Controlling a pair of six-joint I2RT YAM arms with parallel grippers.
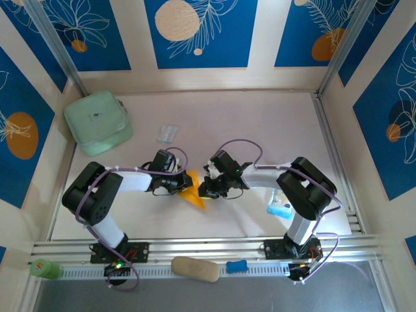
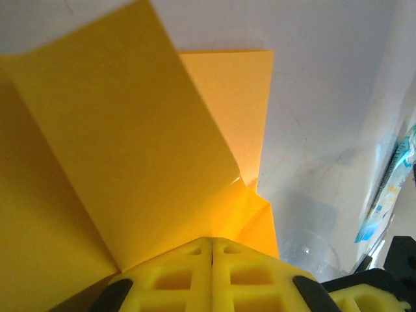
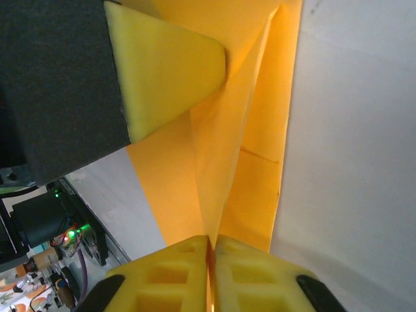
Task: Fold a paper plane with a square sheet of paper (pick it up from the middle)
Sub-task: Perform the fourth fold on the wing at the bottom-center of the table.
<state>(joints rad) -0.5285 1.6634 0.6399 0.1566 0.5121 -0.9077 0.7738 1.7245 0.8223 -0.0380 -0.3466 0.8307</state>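
The orange-yellow sheet of paper (image 1: 194,192) is folded into a narrower pointed shape and held just above the table between both arms. My left gripper (image 1: 180,184) is shut on its left side. In the left wrist view its yellow fingers (image 2: 195,273) press together on a fold, and flaps of the paper (image 2: 130,143) spread above them. My right gripper (image 1: 207,189) is shut on the paper's right side. In the right wrist view a crease of the paper (image 3: 224,169) runs straight into the closed fingers (image 3: 253,273). The left gripper's yellow fingertip (image 3: 169,71) touches the paper at the top there.
A mint-green pouch (image 1: 99,122) lies at the back left and a small clear wrapper (image 1: 167,133) behind the grippers. A blue-and-white packet (image 1: 281,203) lies by the right arm's base. On the front rail lie a tan oval lump (image 1: 195,268) and a blue piece (image 1: 236,266).
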